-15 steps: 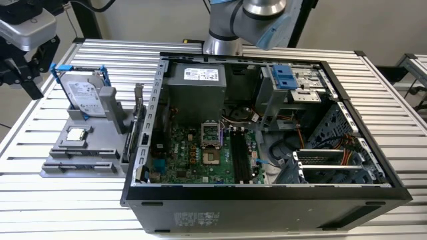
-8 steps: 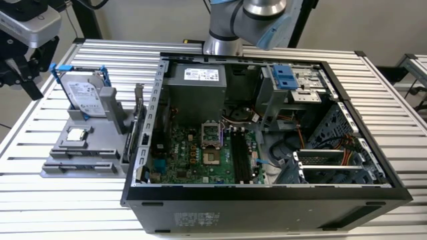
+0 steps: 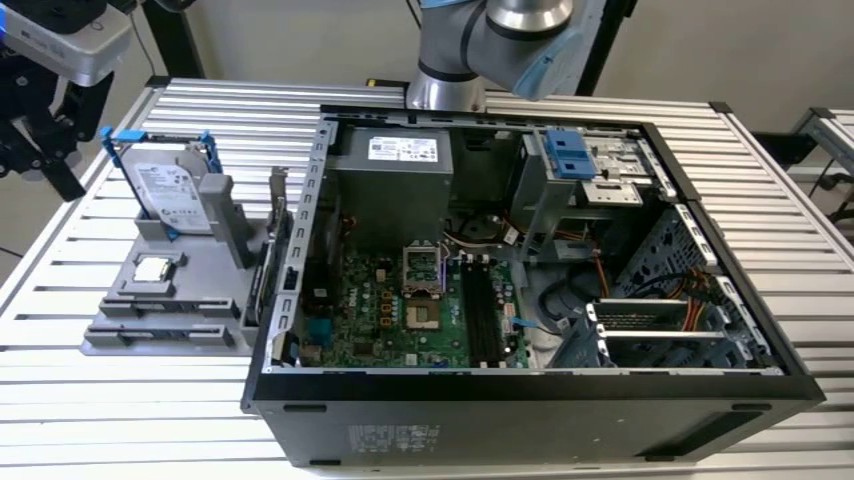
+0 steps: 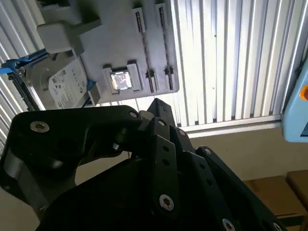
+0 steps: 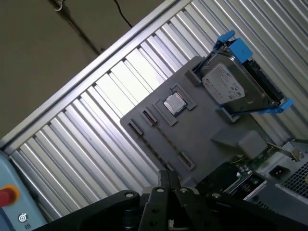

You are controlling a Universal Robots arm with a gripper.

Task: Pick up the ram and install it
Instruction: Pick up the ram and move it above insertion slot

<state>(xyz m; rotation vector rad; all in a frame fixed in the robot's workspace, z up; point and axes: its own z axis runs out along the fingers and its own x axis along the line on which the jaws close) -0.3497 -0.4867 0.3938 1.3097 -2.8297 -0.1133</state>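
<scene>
- The gripper hangs in the air at the exterior view's left edge, above the slatted table and out past the far side of the grey holder.
- In both wrist views its black fingers look pressed together at the tips, with nothing pinched between them and nothing touched.
- The ram, two thin dark sticks, stands on edge in the two long mounts at the front of the holder. It is well apart from the gripper.
- In the first wrist view the ram shows as two narrow dark strips on the holder.
- A hard drive in a blue frame stands upright at the back of the holder.
- A small square silver chip lies flat in a pocket in front of the hard drive.
- The case lies open on its side, and the long black slots sit on the green board inside it.
</scene>
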